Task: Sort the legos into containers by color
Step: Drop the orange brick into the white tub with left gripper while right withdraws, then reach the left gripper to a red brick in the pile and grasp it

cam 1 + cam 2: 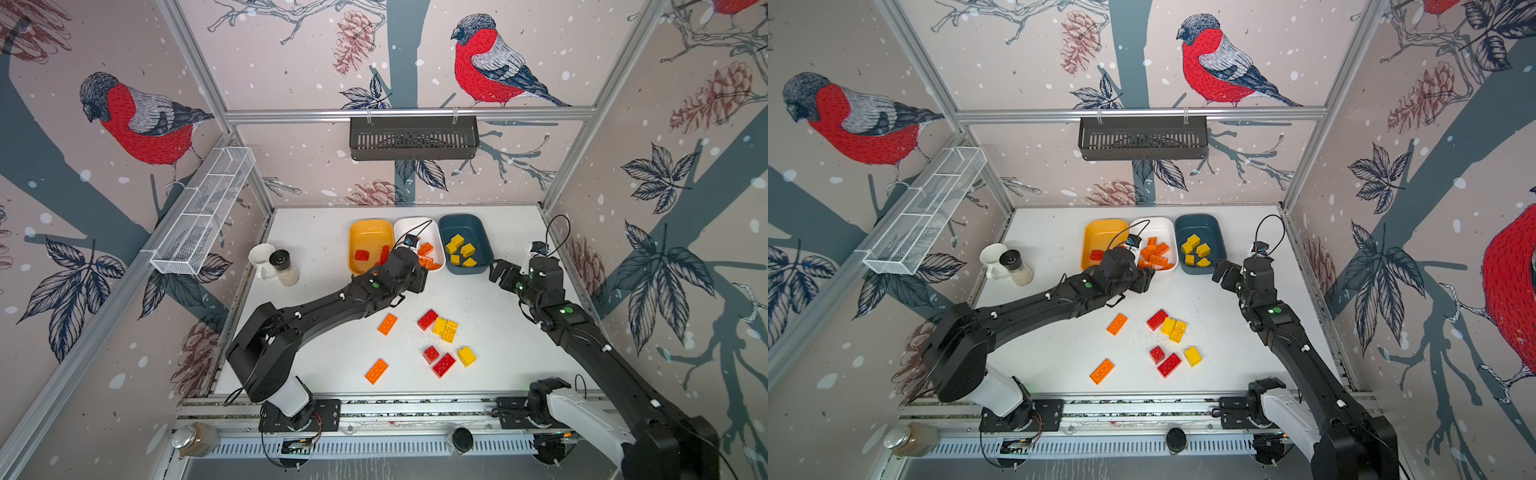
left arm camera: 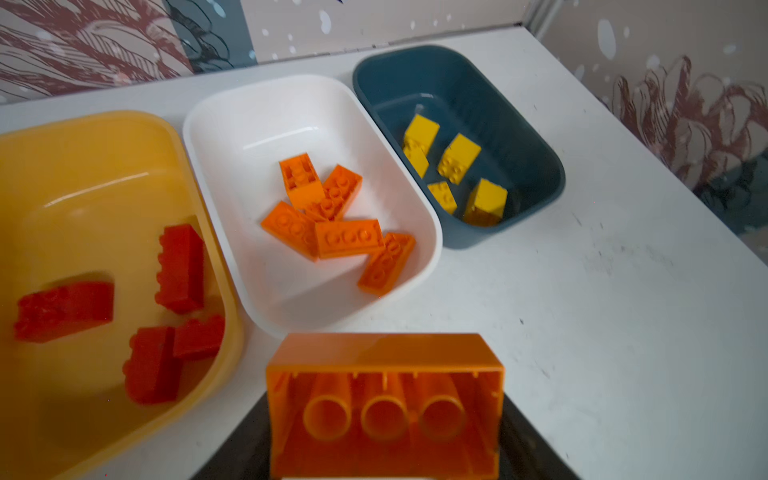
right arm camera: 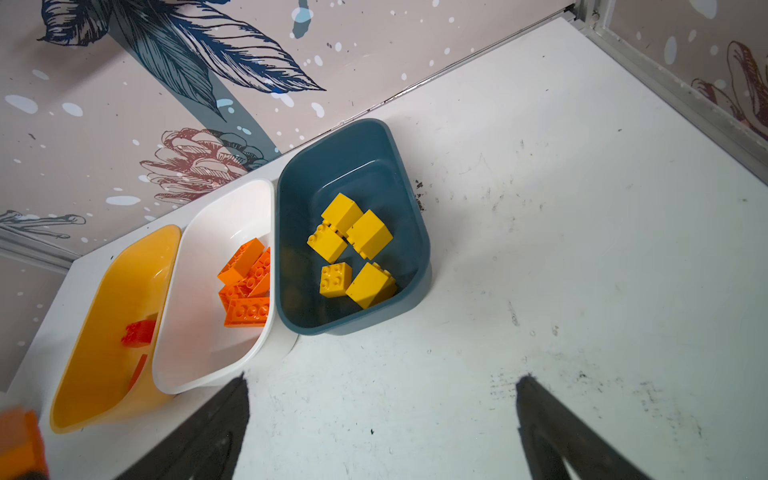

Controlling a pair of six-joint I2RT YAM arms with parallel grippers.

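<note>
Three containers stand in a row at the back: a yellow-orange tub (image 1: 360,227) with red legos (image 2: 180,268), a white tub (image 1: 409,227) with orange legos (image 2: 348,237), and a teal tub (image 1: 461,226) with yellow legos (image 3: 368,233). My left gripper (image 1: 417,276) hangs at the white tub's near end, shut on an orange brick (image 2: 384,409) whose hollow underside faces the camera. My right gripper (image 3: 382,399) is open and empty over bare table in front of the teal tub. Loose legos lie mid-table: orange plates (image 1: 387,323) (image 1: 376,370), red bricks (image 1: 427,319) (image 1: 443,365), yellow bricks (image 1: 445,329) (image 1: 466,356).
A white mug (image 1: 259,257) and a shaker jar (image 1: 286,268) stand at the table's left edge. A white wire mesh basket (image 1: 203,216) hangs on the left wall and a black slotted basket (image 1: 413,139) on the back rail. A jar (image 1: 195,438) sits on the front rail.
</note>
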